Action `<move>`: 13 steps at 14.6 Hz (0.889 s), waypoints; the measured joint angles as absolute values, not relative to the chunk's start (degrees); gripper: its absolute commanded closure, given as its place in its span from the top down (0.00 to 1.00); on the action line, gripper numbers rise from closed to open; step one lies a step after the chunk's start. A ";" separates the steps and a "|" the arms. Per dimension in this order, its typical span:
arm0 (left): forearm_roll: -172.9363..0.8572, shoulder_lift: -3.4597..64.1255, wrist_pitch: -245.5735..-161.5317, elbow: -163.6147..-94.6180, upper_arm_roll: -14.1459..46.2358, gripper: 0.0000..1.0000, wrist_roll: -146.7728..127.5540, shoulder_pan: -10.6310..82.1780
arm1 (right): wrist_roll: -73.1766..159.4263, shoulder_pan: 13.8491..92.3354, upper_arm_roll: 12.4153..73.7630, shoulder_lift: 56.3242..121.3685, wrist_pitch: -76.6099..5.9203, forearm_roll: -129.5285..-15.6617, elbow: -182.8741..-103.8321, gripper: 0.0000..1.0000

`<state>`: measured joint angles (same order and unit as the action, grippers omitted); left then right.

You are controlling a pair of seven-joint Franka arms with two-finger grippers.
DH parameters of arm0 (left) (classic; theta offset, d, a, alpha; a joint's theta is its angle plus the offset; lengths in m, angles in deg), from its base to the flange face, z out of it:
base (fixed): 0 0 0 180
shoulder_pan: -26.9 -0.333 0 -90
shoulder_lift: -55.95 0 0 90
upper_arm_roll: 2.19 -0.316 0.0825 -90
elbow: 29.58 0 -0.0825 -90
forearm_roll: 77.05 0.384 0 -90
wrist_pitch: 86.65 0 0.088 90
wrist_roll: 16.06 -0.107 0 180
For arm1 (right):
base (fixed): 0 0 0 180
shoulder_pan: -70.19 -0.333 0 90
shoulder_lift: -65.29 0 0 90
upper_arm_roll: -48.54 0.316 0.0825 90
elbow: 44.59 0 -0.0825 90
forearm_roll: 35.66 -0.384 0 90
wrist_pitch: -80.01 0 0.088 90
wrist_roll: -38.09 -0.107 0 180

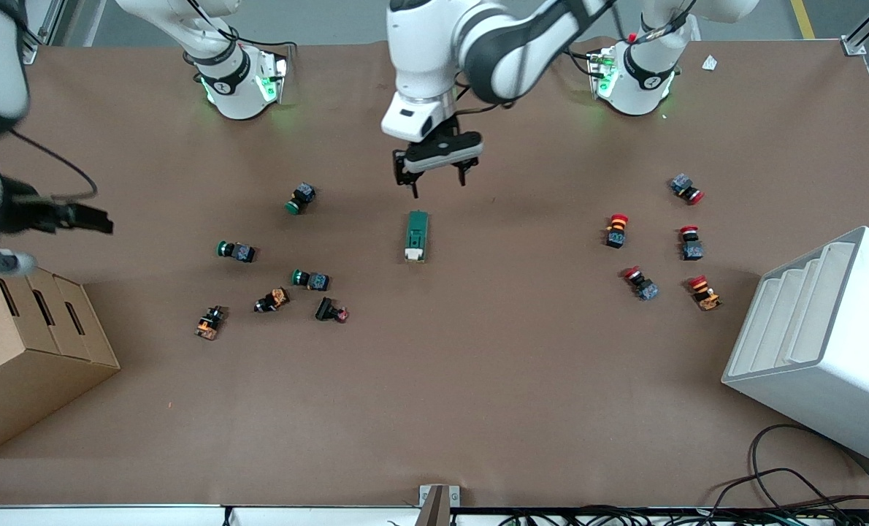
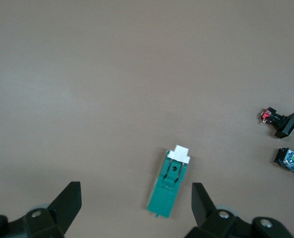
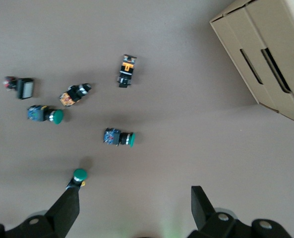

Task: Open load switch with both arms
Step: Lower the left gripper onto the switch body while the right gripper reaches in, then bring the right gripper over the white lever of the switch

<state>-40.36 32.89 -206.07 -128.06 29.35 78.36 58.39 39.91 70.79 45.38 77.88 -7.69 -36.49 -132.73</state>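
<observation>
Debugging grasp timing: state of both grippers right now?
Left gripper: open, empty, over the load switch.
Right gripper: open, empty, over the table near the cardboard box.

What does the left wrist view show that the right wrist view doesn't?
Only the left wrist view: the load switch, green with its white toggle piece, lying on the table between the open fingers of the left gripper, which hangs over it.
Only the right wrist view: the cardboard box, three green-capped push-buttons, two orange-bodied ones, and the open right gripper above them.
Both: the brown table, the black button with a red end and a blue-bodied button beside it.
</observation>
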 measured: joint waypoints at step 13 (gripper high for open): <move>8.91 12.74 -203.98 -132.65 28.87 0.98 115.95 70.77 | -32.97 47.40 46.87 92.36 -23.14 -36.90 -132.03 1.00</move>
<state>8.91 12.74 -203.98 -132.65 28.87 115.95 70.77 -32.97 47.40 46.87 92.36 -23.14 -36.90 -132.03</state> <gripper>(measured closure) 0.022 0.000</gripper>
